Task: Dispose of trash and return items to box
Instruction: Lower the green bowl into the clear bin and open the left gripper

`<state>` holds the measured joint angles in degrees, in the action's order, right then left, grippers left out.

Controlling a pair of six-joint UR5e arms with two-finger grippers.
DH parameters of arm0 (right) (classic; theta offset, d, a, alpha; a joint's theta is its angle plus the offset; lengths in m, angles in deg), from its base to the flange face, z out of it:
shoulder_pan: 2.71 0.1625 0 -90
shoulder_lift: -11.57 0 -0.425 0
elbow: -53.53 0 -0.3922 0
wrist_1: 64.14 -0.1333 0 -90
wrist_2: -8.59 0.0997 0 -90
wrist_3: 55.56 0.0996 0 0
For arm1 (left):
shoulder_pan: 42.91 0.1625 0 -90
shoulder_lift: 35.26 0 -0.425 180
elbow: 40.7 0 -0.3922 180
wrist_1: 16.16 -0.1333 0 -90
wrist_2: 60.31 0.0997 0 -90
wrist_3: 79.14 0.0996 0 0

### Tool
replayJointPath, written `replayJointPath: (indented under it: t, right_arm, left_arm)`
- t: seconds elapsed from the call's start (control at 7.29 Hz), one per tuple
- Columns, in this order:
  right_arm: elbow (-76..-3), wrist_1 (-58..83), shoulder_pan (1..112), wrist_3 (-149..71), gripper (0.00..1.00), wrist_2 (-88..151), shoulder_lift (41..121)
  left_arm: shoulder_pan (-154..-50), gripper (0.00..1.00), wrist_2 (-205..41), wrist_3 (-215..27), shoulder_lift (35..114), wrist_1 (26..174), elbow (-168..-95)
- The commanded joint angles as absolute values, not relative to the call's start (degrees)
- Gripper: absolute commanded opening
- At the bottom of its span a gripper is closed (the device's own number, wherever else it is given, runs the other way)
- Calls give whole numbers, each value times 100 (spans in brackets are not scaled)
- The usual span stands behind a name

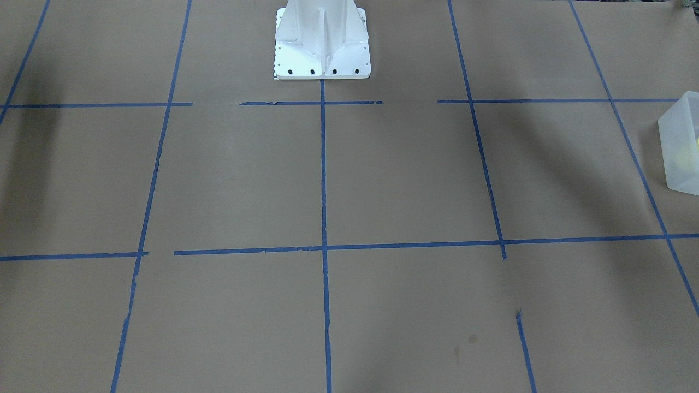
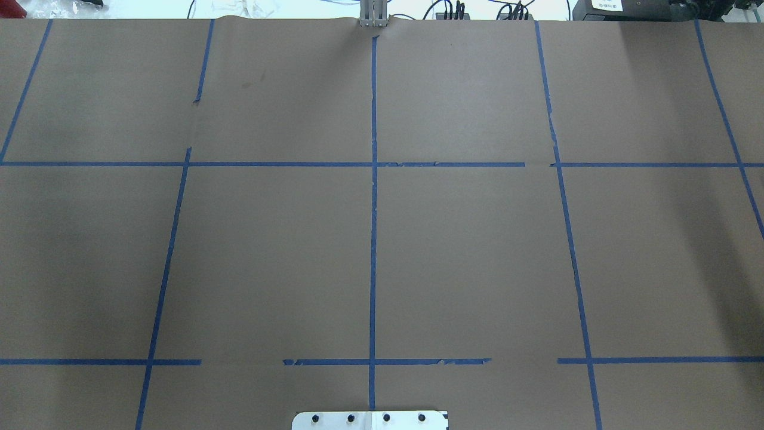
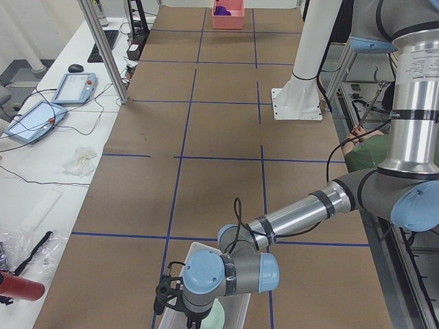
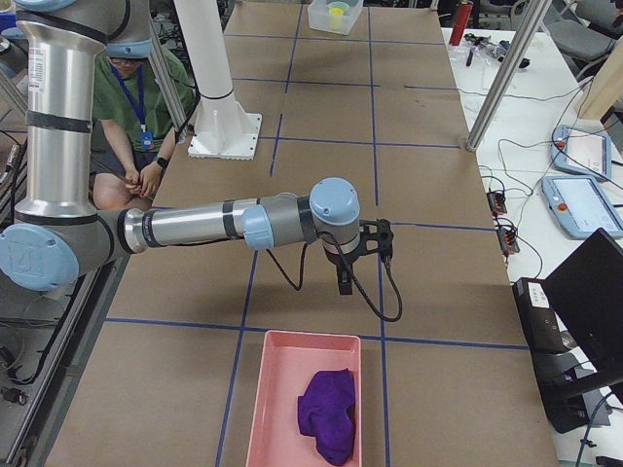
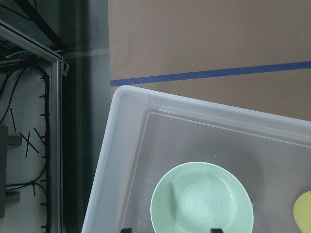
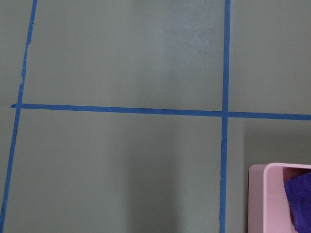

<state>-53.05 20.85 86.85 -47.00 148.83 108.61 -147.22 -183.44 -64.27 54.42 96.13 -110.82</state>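
The frosted-white box [image 5: 127,145] stands at the table's left end and also shows in the front view [image 1: 679,147] and the right view [image 4: 334,19]. The mint-green bowl [image 5: 201,200] lies inside it, with the yellow cup [image 5: 304,217] beside it, also inside. My left gripper [image 5: 171,229] hangs over the box with its two fingertips wide apart above the bowl, open and empty. My right gripper [image 4: 345,282] hovers over bare table near the pink tray. I cannot tell whether it is open or shut.
A pink tray [image 4: 282,389] with a purple cloth [image 4: 329,413] lies at the table's right end, also in the right wrist view [image 6: 272,194]. The white pedestal base [image 1: 322,49] stands at the robot's side. Blue tape lines cross the brown table. A person sits beside the robot.
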Motion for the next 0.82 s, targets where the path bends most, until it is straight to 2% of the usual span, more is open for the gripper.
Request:
replayJointPath:
  t: [0.0,0.14,0.55,0.69]
  right_arm:
    - [-5360,2085,8685,-4703,100,14868,10860]
    - [-5378,2085,8685,-4703,100,14851,10860]
    - [-5378,2085,8633,-4721,100,14581,10913]
    - [-5326,2093,8623,-4712,100,14535,10922]
  left_arm:
    - [-14724,100,-18327,-6534,5299,9651,-12002]
    - [-14707,100,-18345,-6622,5307,9660,-12572]
    - [-14165,100,-18354,-6614,5307,9731,-12962]
    - [-13961,100,-18519,-6631,5299,9252,-13226]
